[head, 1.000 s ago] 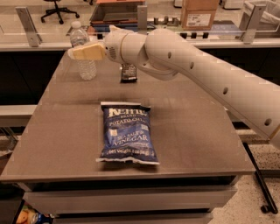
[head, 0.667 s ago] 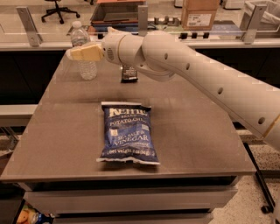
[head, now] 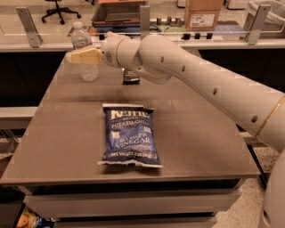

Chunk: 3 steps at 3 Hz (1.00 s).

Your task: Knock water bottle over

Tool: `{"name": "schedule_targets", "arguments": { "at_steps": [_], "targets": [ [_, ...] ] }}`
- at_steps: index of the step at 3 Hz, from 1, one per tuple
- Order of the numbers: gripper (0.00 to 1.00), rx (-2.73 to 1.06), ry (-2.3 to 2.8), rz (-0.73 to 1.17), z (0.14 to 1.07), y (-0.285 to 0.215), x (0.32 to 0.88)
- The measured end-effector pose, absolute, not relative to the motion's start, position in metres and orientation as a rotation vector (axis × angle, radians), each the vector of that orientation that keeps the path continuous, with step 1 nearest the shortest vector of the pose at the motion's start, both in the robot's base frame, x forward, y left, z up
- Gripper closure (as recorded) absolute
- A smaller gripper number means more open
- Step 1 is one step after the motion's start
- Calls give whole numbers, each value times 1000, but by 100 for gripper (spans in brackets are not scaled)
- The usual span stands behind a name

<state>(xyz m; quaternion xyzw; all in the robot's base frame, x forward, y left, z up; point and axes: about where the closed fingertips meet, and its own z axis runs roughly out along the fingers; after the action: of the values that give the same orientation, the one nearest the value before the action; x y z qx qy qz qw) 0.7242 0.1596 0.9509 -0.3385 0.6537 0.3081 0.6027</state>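
The water bottle (head: 89,71) is clear with a white cap and stands upright at the table's back left corner. My gripper (head: 71,56) has tan fingers and reaches in from the right at the end of the white arm (head: 187,75). It crosses in front of the bottle's middle, at label height, so that part is hidden. I cannot tell whether it touches the bottle.
A blue Kettle chip bag (head: 131,136) lies flat in the middle of the grey table (head: 209,147). A small dark packet (head: 130,77) lies behind the arm. A counter with glass partitions and a cardboard box (head: 202,13) runs behind the table.
My gripper has shifted very slightly left and down across the bottle. The bottle still stands upright in the same spot.
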Motion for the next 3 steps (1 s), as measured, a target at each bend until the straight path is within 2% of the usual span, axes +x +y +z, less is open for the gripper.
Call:
{"name": "schedule_targets", "arguments": {
  "at_steps": [3],
  "targets": [
    [0,-804,1541,723,923,186,754]
  ]
}}
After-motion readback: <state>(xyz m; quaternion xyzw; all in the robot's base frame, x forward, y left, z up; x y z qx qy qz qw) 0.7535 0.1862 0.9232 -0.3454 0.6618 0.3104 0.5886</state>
